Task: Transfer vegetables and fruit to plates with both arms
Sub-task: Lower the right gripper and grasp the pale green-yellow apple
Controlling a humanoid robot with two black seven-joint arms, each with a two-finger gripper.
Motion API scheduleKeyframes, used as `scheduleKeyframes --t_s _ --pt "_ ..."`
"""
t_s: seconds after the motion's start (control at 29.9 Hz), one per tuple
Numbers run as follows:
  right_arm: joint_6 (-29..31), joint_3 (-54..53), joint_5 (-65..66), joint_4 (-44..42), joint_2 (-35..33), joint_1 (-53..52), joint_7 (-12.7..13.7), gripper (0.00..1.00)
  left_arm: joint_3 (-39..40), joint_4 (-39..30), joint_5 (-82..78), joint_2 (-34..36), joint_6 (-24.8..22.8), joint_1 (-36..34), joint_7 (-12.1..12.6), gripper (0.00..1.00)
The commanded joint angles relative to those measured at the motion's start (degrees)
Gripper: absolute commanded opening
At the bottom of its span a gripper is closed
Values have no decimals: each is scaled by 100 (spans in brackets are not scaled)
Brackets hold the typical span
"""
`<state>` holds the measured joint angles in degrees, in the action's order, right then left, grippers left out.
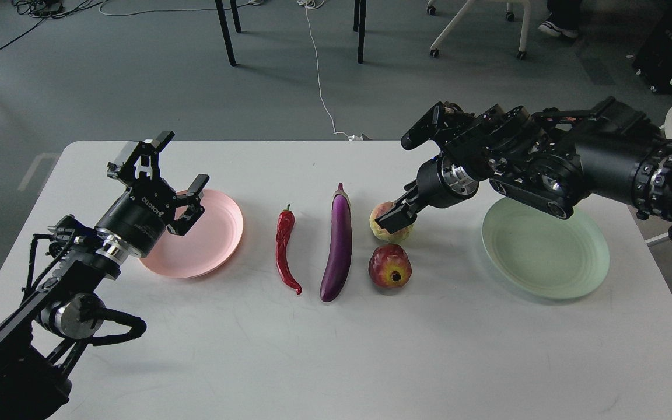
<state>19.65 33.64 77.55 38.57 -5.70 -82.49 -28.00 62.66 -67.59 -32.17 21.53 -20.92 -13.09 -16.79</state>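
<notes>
Reaching down over the white table [336,350], the right gripper [393,216] sits on the yellow-green fruit [391,230]; whether its fingers clench it I cannot tell. Just in front lies the red fruit [390,266]. The eggplant [339,245] and the chili [285,249] lie side by side to their left. The left gripper [178,175] hangs spread apart and empty over the pink plate [213,239]. The green plate [546,256] lies bare on the right.
</notes>
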Motion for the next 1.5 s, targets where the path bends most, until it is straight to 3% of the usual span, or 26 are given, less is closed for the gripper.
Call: scheduleKeyframes --t_s 0.0,0.9,1.04,1.14,1.3,1.47 --pt "-75 64 -3 -157 122 75 0 99 0 -9 0 18 -8 25 0 99" --pt "-154 99 -56 -772 553 515 0 97 9 0 0 70 -17 69 0 99" --pt "-154 125 -56 -763 544 523 0 86 18 0 9 88 -17 69 0 99" --pt "-146 300 -56 -763 553 515 0 63 18 0 9 97 -17 69 0 99" --pt "-111 354 -73 -737 500 453 0 39 18 0 0 88 -8 69 0 99" --pt "-119 336 -91 -527 185 164 0 37 44 0 0 88 -17 69 0 99"
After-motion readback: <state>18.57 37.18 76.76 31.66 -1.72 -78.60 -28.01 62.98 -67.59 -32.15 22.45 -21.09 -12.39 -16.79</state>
